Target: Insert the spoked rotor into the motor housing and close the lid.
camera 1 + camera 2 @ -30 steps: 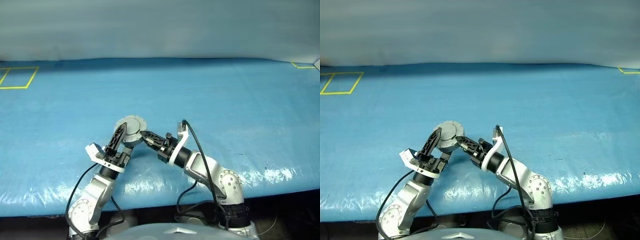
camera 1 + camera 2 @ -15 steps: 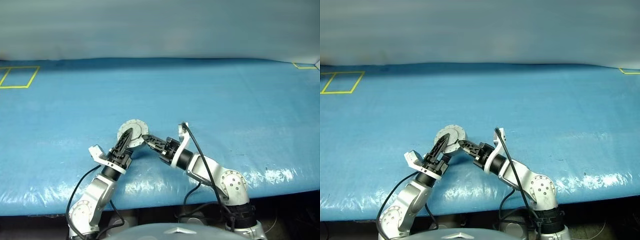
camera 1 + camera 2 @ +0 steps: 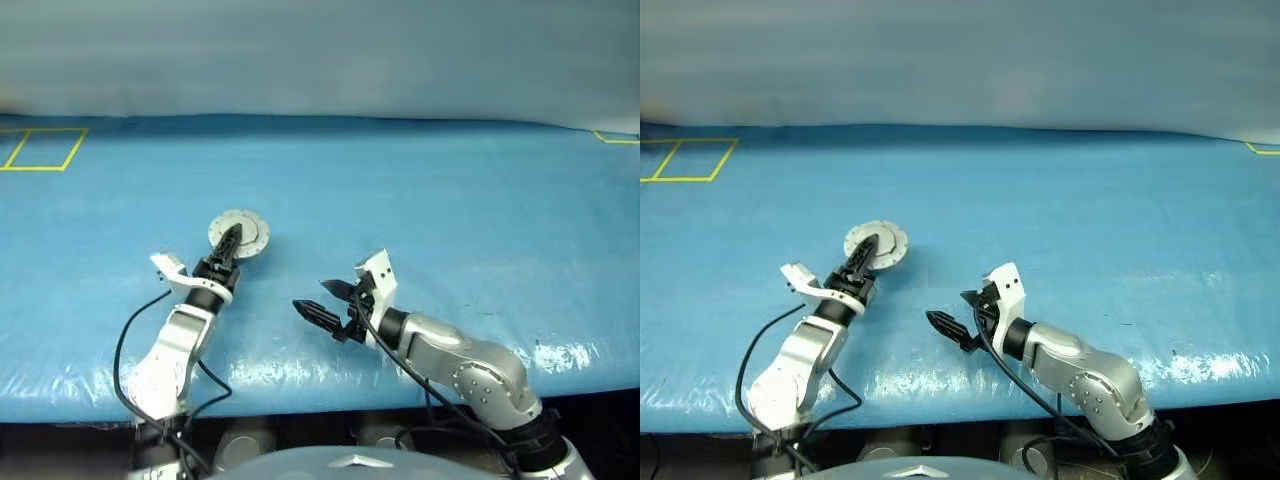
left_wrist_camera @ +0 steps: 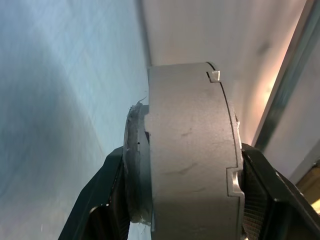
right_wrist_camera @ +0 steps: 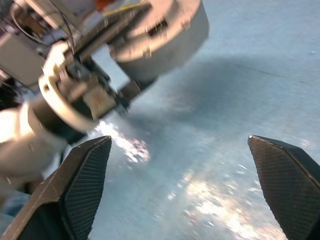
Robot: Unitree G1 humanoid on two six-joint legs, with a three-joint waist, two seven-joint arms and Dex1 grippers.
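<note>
The motor housing (image 3: 241,231) is a round grey metal cup held just above the blue table, its flat round face turned up towards the head camera. My left gripper (image 3: 228,245) is shut on it, one black finger on each side of its grey wall (image 4: 190,160). A thinner disc, the lid (image 4: 133,170), lies against one end of the cup. The spoked rotor is hidden. My right gripper (image 3: 322,300) hangs apart to the right of the housing, open, with nothing between its fingers (image 5: 80,185).
A blue sheet covers the table (image 3: 450,200), with shiny creases near its front edge (image 3: 540,350). Yellow tape squares mark the far left corner (image 3: 45,148) and the far right corner (image 3: 618,138). A pale wall rises behind the table.
My right gripper has let go of the housing, opened wide and drawn back to the right. My left gripper has closed on the housing and carried it forward and left.
</note>
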